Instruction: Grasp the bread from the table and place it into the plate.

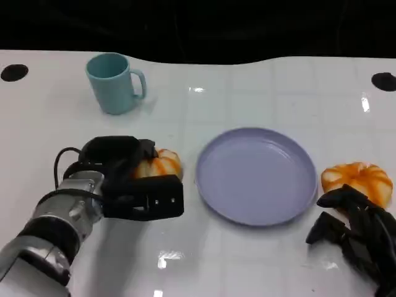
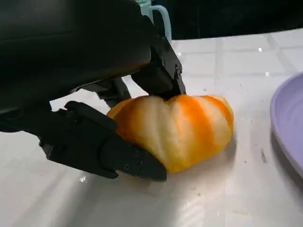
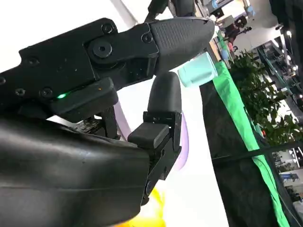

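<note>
Where fingers (image 2: 94, 146) close, bread (image 2: 180, 130) half-hidden.

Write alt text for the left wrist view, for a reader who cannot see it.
The robot's black left hand closes its fingers around an orange-and-cream striped bread that sits on the white table. The rim of a lilac plate shows beside the bread, and part of a pale blue mug stands behind the hand.

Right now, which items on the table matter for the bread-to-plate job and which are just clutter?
Job:
- bread, gripped by the left hand
- plate, lilac, beside that bread

Lying about:
- teal mug, at the far left
- second bread on the plate's other side, by the right hand
</note>
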{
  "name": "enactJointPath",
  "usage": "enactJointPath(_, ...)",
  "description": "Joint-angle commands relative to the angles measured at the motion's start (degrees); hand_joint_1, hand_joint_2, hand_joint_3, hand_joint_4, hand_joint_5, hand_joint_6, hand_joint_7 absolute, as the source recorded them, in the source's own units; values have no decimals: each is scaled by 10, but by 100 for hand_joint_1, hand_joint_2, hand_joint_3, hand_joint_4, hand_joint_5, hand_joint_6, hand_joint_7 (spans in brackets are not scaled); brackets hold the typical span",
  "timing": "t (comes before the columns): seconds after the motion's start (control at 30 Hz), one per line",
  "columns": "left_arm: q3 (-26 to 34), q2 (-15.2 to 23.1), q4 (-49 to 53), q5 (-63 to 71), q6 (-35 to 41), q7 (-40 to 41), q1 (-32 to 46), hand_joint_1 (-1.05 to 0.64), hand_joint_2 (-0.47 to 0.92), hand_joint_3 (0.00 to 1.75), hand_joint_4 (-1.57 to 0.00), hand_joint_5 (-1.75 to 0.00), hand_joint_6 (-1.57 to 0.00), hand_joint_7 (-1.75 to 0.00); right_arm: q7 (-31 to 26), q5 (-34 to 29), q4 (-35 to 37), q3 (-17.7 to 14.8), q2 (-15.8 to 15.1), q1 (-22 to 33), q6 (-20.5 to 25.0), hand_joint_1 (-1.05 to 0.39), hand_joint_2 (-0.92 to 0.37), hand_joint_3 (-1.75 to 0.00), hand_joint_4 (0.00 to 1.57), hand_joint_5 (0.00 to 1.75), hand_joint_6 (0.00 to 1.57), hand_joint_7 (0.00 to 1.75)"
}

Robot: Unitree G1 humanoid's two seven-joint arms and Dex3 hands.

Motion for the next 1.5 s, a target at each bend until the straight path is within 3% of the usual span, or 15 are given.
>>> enactJointPath(0.03,-2,0,19,-8,3,10,-11,-24,92,35,-72,-174,-57,-156,3,7,12,-6,-8,2,8,-54,-92,-19,63,157,61,121)
enactJointPath(0.07,-1,-1,21,-9,6,9,-13,-23,92,35,-71,-175,-58,-152,5,8,14,-7,-9,1,8,-54,-92,-19,63,157,61,121)
enactJointPath(0.17,1,1,18,-10,-3,32,-10,-24,90,33,-76,-175,-56,-169,8,13,17,-9,-10,-3,16,-54,-92,-17,65,158,61,122)
enactJointPath(0.3,0,1,18,-11,-5,39,-10,-25,89,33,-78,-175,-55,-174,8,15,17,-9,-11,-3,20,-54,-92,-16,66,157,61,123)
enactJointPath(0.33,6,2,12,-15,-8,55,-11,-23,89,36,-78,-175,-55,-175,4,13,18,-9,-11,-4,17,-54,-92,-16,66,157,61,123)
enactJointPath(0.4,14,3,3,-21,-15,80,-11,-19,77,66,-81,-175,-54,-175,-1,10,20,-10,-10,-5,12,-54,-92,-16,66,157,61,122)
enactJointPath(0.5,25,3,-6,-36,-31,102,-13,-18,70,85,-83,-175,-57,-175,12,16,29,-12,-10,-9,7,-52,-92,-18,64,158,60,121)
enactJointPath(0.73,23,-6,-37,-38,-26,118,-28,-15,64,93,-83,-175,-57,-175,-10,4,21,-5,-11,-6,9,-55,-92,-17,63,158,60,123)
enactJointPath(0.87,22,-15,-60,-38,-53,134,-40,-14,61,99,-87,-175,-62,-175,-23,-10,31,-1,-9,-9,-12,-58,-92,-18,64,160,63,125)
enactJointPath(1.2,25,-33,-70,-68,-110,58,-63,-15,63,102,-86,-175,-65,-175,-12,2,26,-3,-8,-8,6,-55,-92,-16,62,160,61,123)
enactJointPath(1.3,10,-72,-59,-66,-132,38,-79,-19,56,115,-91,-175,-73,-175,-11,1,21,-1,-3,-5,3,-55,-92,-16,63,161,61,123)
enactJointPath(1.5,-8,-99,-32,-60,-153,-14,-102,-19,54,120,-92,-175,-74,-175,-2,6,20,-2,1,-4,5,-54,-92,-19,63,160,61,123)
